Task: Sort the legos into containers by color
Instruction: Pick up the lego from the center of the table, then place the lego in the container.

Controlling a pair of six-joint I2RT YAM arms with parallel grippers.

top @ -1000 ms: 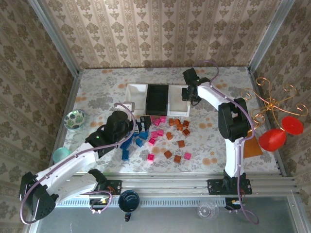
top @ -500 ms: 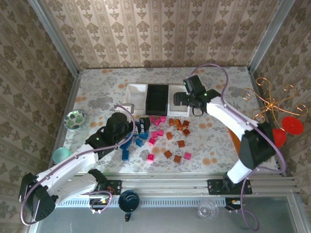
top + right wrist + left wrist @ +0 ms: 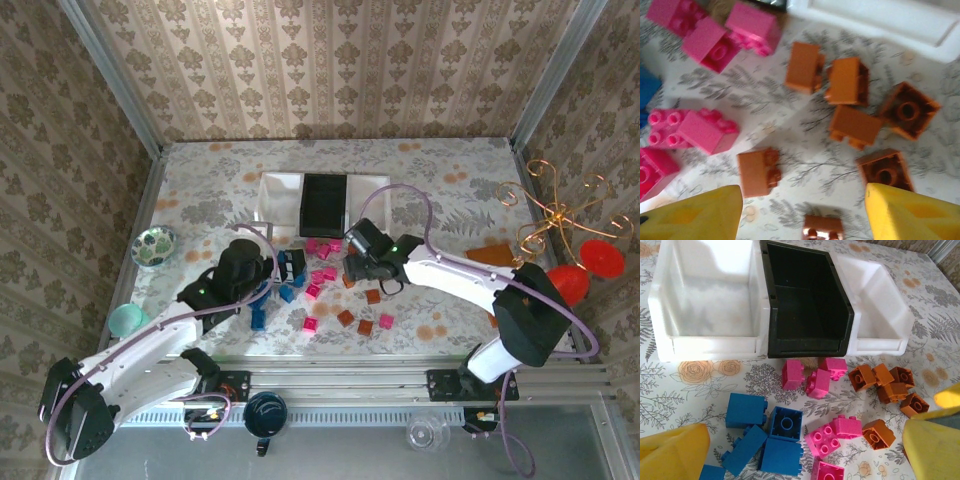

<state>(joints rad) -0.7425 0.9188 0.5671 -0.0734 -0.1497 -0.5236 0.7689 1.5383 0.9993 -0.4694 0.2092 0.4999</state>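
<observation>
Sorting barely started, by look of it: three containers [image 3: 810, 347] show no bricks inside, though right white one's floor partly hidden. All legos [image 3: 832, 429] loose on table [image 3: 700, 390] just before them; left jaws spread wide, empty, over blue bricks [image 3: 745, 411]; right jaws apart, gripping nothing, above orange-brown bricks [image 3: 855, 125].

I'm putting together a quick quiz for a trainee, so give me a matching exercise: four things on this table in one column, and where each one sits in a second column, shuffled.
Things:
1. black tray
2. blue legos
3. orange-brown legos
4. green bowl

Places:
A. near the table's left edge, apart from the legos
B. loose on the table beneath the right fingers
C. between the two white trays
D. left side of the lego pile

Pairs: 1-C, 2-D, 3-B, 4-A
</observation>
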